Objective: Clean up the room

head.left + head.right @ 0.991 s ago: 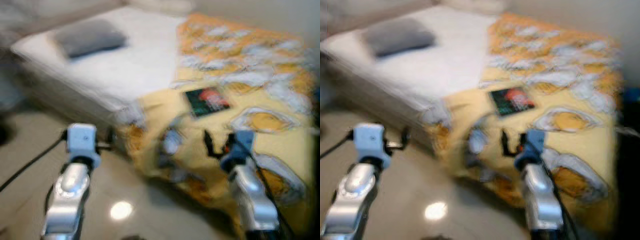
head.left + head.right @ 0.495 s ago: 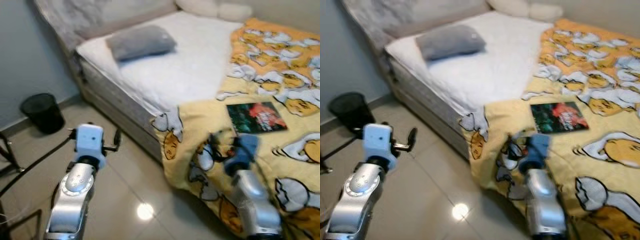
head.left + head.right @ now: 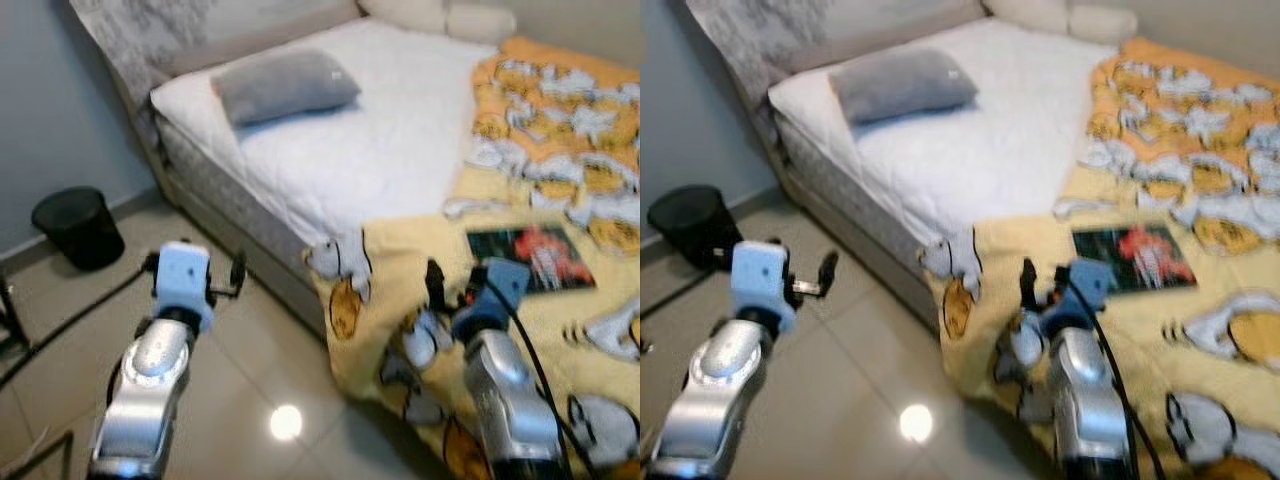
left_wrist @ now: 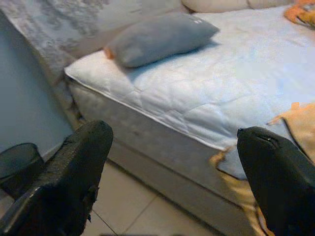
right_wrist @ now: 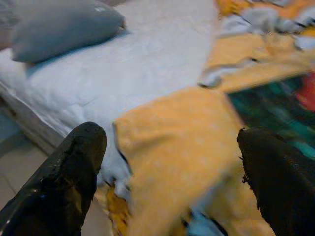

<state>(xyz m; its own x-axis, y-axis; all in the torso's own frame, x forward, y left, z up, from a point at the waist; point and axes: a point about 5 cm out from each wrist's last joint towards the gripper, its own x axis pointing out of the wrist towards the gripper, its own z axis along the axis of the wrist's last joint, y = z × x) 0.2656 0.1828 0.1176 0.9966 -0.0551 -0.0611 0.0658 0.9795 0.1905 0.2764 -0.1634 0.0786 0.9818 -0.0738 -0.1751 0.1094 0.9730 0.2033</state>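
Observation:
A dark green and red book (image 3: 530,258) lies flat on the yellow cartoon-print blanket (image 3: 560,130) that covers the right part of the bed. My right gripper (image 5: 172,167) is open above the blanket's folded corner, and the book (image 5: 275,103) lies just beyond it to the right. My left gripper (image 4: 172,162) is open over the tiled floor and points at the side of the white mattress (image 4: 197,98). Neither gripper holds anything. A grey pillow (image 3: 285,85) rests on the bare mattress.
A black waste bin (image 3: 75,225) stands on the floor at the left by the grey wall. Two cream pillows (image 3: 440,15) lie at the head of the bed. The blanket's corner hangs over the bed's edge (image 3: 350,300) to the floor. A cable (image 3: 60,325) trails from my left arm.
The whole picture has swung and sharpened as the camera moved. My right gripper sits a little nearer the book than half a second ago. Both grippers stay open.

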